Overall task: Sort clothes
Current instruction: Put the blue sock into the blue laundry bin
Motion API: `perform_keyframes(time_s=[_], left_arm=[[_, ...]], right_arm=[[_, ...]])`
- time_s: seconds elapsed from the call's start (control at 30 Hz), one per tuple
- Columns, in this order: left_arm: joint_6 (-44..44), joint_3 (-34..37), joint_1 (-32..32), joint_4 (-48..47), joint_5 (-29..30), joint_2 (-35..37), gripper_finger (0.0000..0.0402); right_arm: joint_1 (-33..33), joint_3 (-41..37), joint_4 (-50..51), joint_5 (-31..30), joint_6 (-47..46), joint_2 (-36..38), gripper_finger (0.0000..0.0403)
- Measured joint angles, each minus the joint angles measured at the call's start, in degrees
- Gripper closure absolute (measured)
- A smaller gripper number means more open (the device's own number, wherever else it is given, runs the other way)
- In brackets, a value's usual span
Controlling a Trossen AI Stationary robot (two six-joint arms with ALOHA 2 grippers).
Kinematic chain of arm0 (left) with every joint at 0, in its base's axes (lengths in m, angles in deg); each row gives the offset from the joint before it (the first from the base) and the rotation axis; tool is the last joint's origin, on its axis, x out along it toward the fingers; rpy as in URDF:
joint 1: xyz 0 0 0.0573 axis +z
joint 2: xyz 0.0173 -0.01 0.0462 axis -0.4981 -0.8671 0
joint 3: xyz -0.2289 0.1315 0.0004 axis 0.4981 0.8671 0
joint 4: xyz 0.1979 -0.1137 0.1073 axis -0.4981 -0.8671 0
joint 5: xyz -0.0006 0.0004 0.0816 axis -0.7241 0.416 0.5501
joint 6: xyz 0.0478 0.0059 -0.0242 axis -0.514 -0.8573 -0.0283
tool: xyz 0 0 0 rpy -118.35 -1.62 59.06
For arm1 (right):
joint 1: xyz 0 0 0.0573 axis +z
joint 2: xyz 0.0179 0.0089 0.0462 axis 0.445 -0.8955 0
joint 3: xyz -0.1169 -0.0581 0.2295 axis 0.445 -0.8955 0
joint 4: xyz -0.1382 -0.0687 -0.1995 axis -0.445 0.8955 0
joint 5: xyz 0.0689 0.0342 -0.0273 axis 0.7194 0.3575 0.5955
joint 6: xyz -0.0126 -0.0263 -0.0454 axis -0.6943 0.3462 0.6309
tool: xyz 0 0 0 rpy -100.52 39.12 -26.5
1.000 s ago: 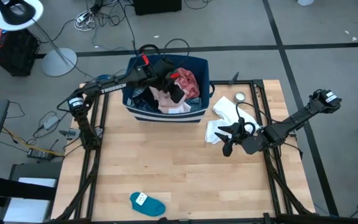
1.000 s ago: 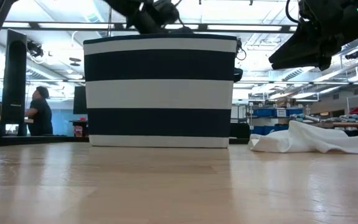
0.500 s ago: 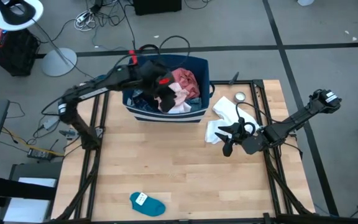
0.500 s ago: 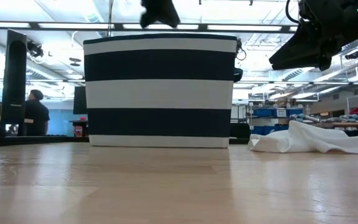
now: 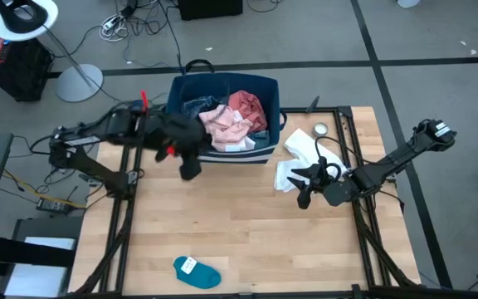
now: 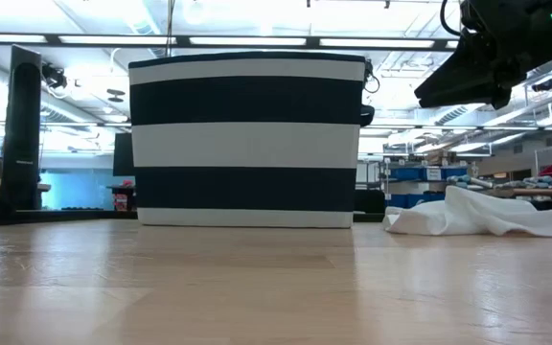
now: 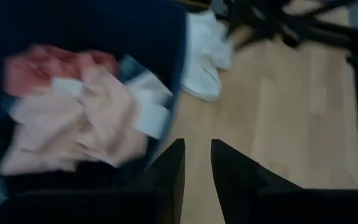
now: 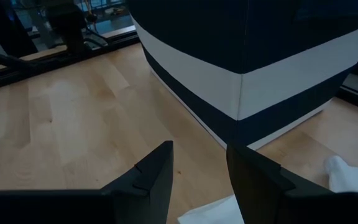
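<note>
Presently left gripper [image 5: 187, 170], beside the bin [image 5: 222, 154], pinches a dark garment [image 5: 179, 143] that risks slipping; right gripper [image 5: 303, 193] hangs spread over the white piece [image 5: 299, 148].

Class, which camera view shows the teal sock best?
The high view: the teal sock lies whole on the table's near edge, well away from both arms. The low view and both wrist views do not show it.
</note>
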Motion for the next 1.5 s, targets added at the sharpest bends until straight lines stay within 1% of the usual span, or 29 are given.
perform_keyframes(time_s=[0.17, 0.43, 0.63, 0.77, 0.9, 1.03, 1.23, 1.37, 1.5], left_arm=[[5.7, 7.1, -7.1, 1.2, 1.9, 2.9, 0.0320], [20.9, 19.5, -18.9, 2.8, 7.7, 3.4, 0.0320], [36.1, 31.6, -27.9, 10.8, 8.1, 3.4, 0.0320], [46.4, 39.2, -33.7, 19.6, 7.9, 3.4, 0.0320], [55.9, 44.7, -38.5, 27.5, 8.1, 3.4, 0.0320], [64.5, 47.7, -42.4, 30.6, 8.1, 3.2, 0.0320], [73.7, 48.0, -46.3, 30.2, 8.5, 0.7, 0.0321], [78.7, 48.0, -47.8, 30.1, 7.2, -1.9, 0.0321], [83.6, 48.0, -48.7, 30.2, 4.4, -4.4, 0.0321]], right_arm=[[0.0, 0.0, -0.1, 0.0, 0.0, 0.0, 0.0252], [0.0, 0.0, -0.2, 0.0, -0.1, 0.0, 0.0252], [0.0, 0.0, -0.2, 0.0, -0.1, 0.0, 0.0252], [0.0, 0.0, -0.2, 0.0, -0.1, 0.0, 0.0252], [0.0, 0.0, -0.2, 0.0, -0.1, 0.0, 0.0252], [0.0, 0.0, -0.2, 0.0, -0.1, 0.0, 0.0252], [0.0, 0.0, -0.2, 0.0, 0.0, 0.0, 0.0252], [0.0, 0.0, -0.2, 0.0, -0.9, 0.0, 0.0252], [0.0, 0.0, -0.2, 0.0, -0.9, 0.0, 0.0252]])
